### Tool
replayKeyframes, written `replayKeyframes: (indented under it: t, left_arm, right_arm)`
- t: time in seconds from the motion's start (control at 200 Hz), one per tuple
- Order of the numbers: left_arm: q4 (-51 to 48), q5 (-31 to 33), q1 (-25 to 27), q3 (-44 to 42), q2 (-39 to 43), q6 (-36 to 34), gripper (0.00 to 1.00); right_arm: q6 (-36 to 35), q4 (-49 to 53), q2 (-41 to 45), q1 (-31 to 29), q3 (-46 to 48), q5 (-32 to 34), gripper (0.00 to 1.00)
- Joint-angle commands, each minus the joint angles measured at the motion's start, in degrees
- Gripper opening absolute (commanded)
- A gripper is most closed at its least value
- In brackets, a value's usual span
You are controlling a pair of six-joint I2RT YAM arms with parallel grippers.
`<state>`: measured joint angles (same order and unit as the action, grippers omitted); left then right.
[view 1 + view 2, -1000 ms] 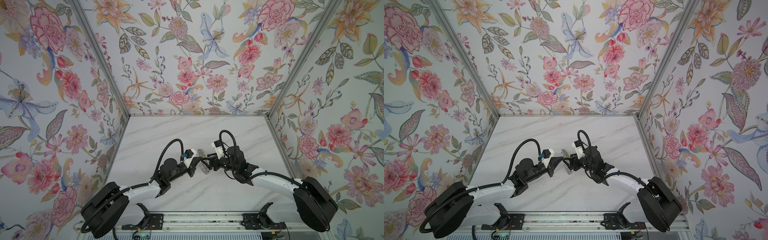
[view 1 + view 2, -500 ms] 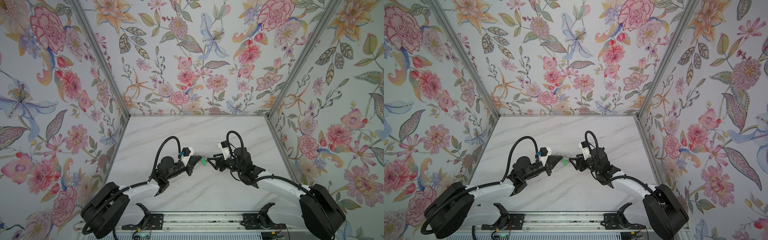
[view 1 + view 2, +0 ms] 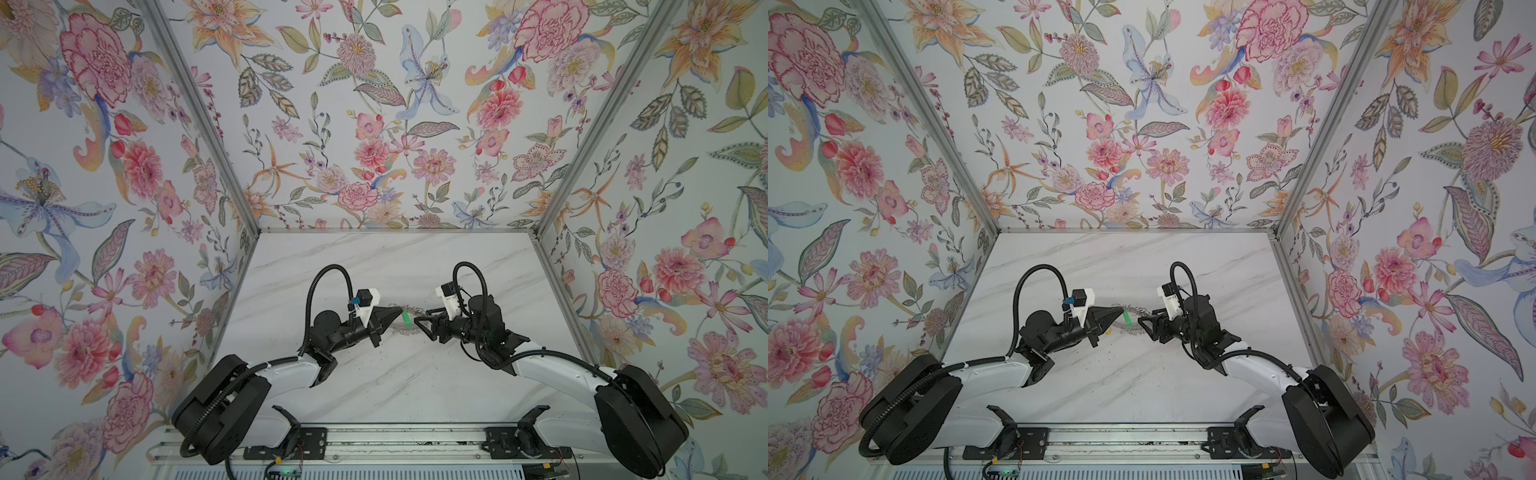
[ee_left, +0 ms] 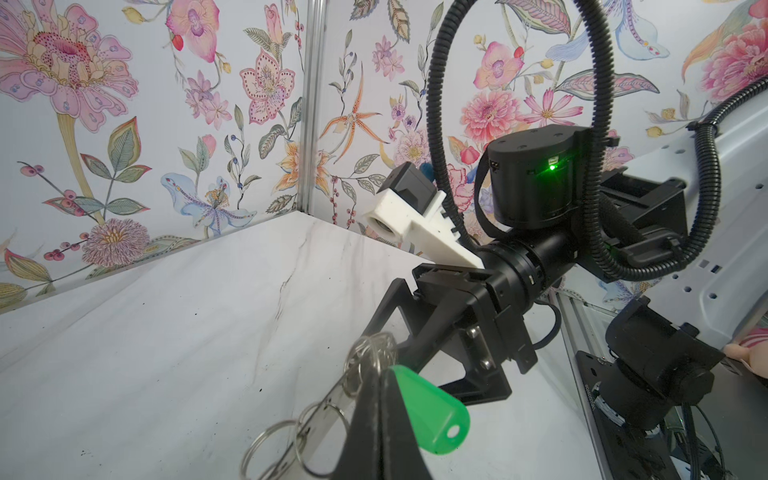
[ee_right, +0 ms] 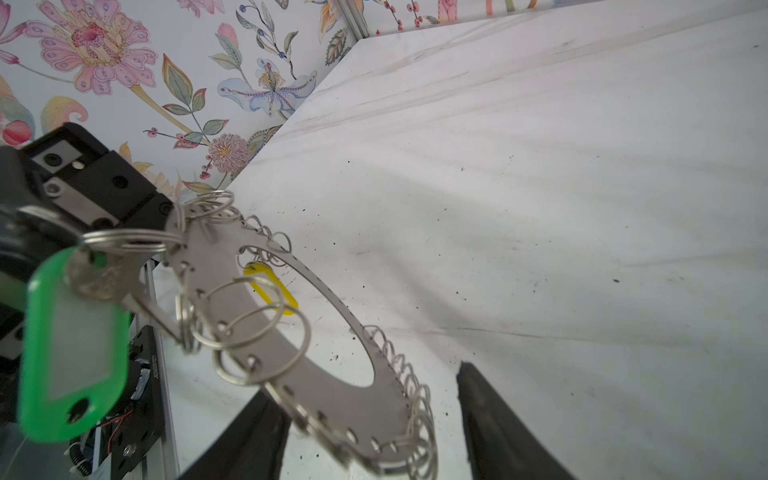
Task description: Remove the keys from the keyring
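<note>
The keyring (image 5: 332, 399), a flat grey disc fringed with wire loops, hangs tilted above the marble table (image 3: 395, 374). My left gripper (image 4: 384, 374) is shut on its rim, beside the split ring that carries the silvery key (image 5: 108, 278) with the green tag (image 5: 70, 349). The yellow tag (image 5: 272, 291) shows through the disc's hole, its key hidden. My right gripper (image 5: 374, 432) is open, and the disc's near rim lies between its fingers (image 5: 498, 424) without touching them. In both top views the keyring (image 3: 415, 311) (image 3: 1138, 311) and green tag (image 3: 406, 319) (image 3: 1126, 319) sit between the left gripper (image 3: 399, 313) (image 3: 1119, 312) and the right gripper (image 3: 419, 324) (image 3: 1142, 324).
Flowered walls (image 3: 374, 145) close the table on three sides. A metal rail (image 3: 374, 440) with both arm bases runs along the front edge. The marble carries only small dark specks.
The right arm has drawn back a little to the right, jaws still open. The left gripper has lifted and turned the keyring, so the green tag now shows between the grippers.
</note>
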<state>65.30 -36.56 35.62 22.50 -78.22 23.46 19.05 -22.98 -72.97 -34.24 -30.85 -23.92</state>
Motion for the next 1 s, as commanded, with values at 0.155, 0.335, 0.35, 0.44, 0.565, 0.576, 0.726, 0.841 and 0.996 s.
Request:
replayKeyframes:
  t: [0.155,0.335,0.35,0.44,0.565,0.576,0.726,0.841,0.996]
  left_arm:
    - [-0.5,-1.9,-0.5,0.2,0.6,-2.5,0.00]
    - [2.6,-2.5,-0.5,0.1,-1.4,-0.9,0.00]
    - [2.7,-2.6,-0.5,0.2,-1.6,-0.8,0.00]
    - [3.7,-2.9,-0.5,0.2,-2.1,-0.4,0.00]
    - [3.7,-3.3,-0.4,0.3,-2.0,-0.2,0.00]
    - [3.6,-3.3,-0.5,0.3,-2.0,-0.2,0.00]
    - [3.4,-3.5,-0.5,0.1,-1.6,-0.3,0.00]
    - [3.6,-3.8,-0.4,-0.1,-1.7,-0.1,0.00]
    - [3.5,-4.6,-0.5,0.2,-1.8,-0.1,0.00]
  right_arm:
    - [-9.6,11.3,1.2,0.6,-7.2,-13.8,0.63]
    - [-12.7,17.9,4.0,1.5,-9.2,-15.0,0.63]
    - [-12.8,18.1,4.2,1.7,-9.3,-15.3,0.63]
    - [-13.0,18.4,4.8,2.9,-9.6,-17.9,0.61]
    - [-13.3,18.4,4.3,4.3,-10.0,-21.3,0.56]
    - [-13.4,18.4,4.3,4.4,-10.1,-21.4,0.55]
    - [-12.7,16.0,2.6,5.6,-10.6,-24.2,0.43]
    - [-12.5,14.9,1.3,5.4,-11.7,-25.8,0.37]
    - [-12.9,14.5,0.1,4.9,-13.0,-26.9,0.32]
